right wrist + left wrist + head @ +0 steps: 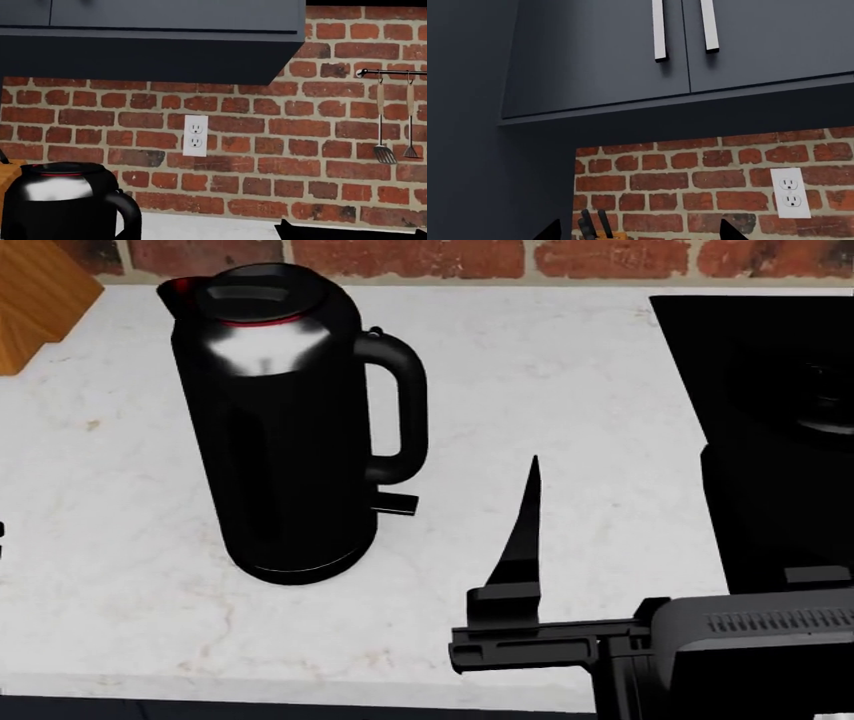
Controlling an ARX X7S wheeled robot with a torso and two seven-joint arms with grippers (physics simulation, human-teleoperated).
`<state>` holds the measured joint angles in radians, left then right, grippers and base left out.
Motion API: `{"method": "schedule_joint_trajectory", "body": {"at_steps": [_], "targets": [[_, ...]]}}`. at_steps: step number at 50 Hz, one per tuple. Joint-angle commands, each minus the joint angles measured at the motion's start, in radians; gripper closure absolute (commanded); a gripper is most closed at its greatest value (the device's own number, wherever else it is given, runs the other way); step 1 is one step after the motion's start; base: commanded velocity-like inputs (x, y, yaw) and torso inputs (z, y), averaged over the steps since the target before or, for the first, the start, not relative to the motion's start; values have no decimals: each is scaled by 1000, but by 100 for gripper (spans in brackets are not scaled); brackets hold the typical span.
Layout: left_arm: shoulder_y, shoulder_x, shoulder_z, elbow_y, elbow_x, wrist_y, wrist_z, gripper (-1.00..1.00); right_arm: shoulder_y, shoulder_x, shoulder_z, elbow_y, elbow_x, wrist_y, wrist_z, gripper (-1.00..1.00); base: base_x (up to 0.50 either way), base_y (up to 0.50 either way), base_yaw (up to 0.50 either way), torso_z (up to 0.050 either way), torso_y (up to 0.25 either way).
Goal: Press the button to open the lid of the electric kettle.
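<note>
The electric kettle (274, 440) stands upright on the white counter, glossy black with a red rim ring. Its lid (254, 292) is down. The loop handle faces right, with the tiny button (378, 334) at its top and a flat lever tab at its foot. My right gripper (607, 540) is to the kettle's right at counter height. One finger (527, 540) shows, and the other is lost against the black stove. The right wrist view shows the kettle (60, 205) at lower left. My left gripper (640, 235) is open, empty and raised toward the wall cabinets.
A black stove (767, 390) fills the counter's right side. A wooden knife block (34, 300) stands at the back left and shows in the left wrist view (604, 232). The brick wall carries an outlet (195, 135), hanging utensils (385, 150) and dark cabinets (627, 50).
</note>
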<state>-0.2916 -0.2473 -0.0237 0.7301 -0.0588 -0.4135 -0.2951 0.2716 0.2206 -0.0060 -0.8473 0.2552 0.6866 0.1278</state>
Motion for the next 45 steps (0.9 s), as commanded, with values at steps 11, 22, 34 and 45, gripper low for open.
{"method": "schedule_joint_trajectory", "body": {"at_steps": [11, 22, 34, 45], "targets": [[3, 14, -42, 2, 5, -10, -1, -100, -9, -8, 11, 19, -17, -14, -23, -100, 500, 0, 0, 0, 0], [1, 10, -55, 10, -15, -19, -4, -100, -12, -19, 32, 26, 14, -22, -18, -100, 500, 0, 0, 0, 0], [3, -12, -79, 12, -44, -10, 4, -100, 21, -38, 95, 4, 98, 60, 9, -100, 330, 0, 0, 0, 0], [26, -52, -135, 37, -84, 4, 33, -100, 575, 39, 410, -157, 711, 883, 341, -100, 0, 0, 0, 0, 0]]}}
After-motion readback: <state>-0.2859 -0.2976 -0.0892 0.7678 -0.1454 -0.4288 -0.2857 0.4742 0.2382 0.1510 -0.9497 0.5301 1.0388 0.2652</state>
